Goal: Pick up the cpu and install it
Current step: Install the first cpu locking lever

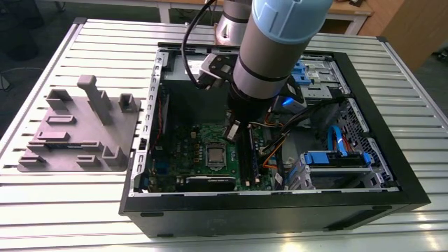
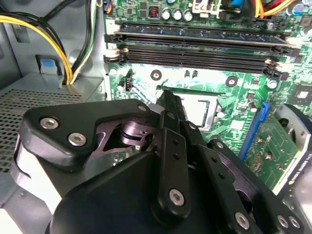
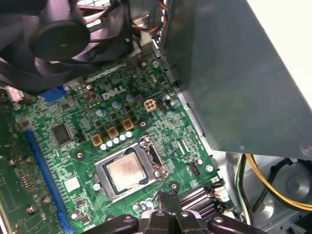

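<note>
cpu sits in its socket, end effector near.

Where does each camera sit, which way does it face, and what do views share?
Exterior view: off the arm, above the slatted table, looking down into the open black computer case; the grey-and-blue robot arm shows.
First wrist view: on the arm, looking down at the green motherboard and small silvery square cpu in its socket; the black gripper shows.
Second wrist view: behind the gripper, facing across the motherboard to the long black memory slots.
Shared: the cpu, exterior and first wrist views; gripper and motherboard, both wrist views.
</note>
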Motion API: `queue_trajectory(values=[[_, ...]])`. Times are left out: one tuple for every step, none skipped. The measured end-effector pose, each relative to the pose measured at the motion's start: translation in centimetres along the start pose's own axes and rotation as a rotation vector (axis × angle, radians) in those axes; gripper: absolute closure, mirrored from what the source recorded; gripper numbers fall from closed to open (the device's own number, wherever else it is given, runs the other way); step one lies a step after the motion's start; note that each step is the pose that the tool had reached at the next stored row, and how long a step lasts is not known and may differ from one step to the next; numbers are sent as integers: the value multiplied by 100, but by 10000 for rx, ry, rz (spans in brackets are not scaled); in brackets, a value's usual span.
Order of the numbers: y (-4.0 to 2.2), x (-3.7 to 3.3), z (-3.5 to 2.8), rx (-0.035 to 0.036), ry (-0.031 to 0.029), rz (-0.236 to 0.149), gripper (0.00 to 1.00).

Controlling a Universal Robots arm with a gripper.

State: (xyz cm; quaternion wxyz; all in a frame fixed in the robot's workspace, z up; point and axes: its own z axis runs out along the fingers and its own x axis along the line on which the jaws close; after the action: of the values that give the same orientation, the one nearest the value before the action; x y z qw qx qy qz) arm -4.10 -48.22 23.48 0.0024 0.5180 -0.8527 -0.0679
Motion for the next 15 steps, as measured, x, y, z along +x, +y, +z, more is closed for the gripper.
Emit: queue_trajectory(values=[[0, 1, 0, 0, -1, -2, 90], [0, 1, 0, 0, -1, -2, 90], [0, 1, 0, 0, -1, -3, 90], [0, 2, 0, 0, 0, -3, 90], [1, 2, 0, 0, 0, -3, 90], [2, 3, 0, 0, 0, -3, 90], [2, 2, 0, 0, 0, -3, 90], [2, 3, 0, 0, 0, -3, 90], [2, 3, 0, 0, 0, -3, 90], [2, 3, 0, 0, 0, -3, 90], [2, 3, 0, 0, 0, -3, 90], [2, 3, 0, 0, -1, -3, 90], [2, 3, 0, 0, 0, -3, 90], [2, 3, 0, 0, 0, -3, 90], [1, 6, -1, 0, 2, -3, 90]])
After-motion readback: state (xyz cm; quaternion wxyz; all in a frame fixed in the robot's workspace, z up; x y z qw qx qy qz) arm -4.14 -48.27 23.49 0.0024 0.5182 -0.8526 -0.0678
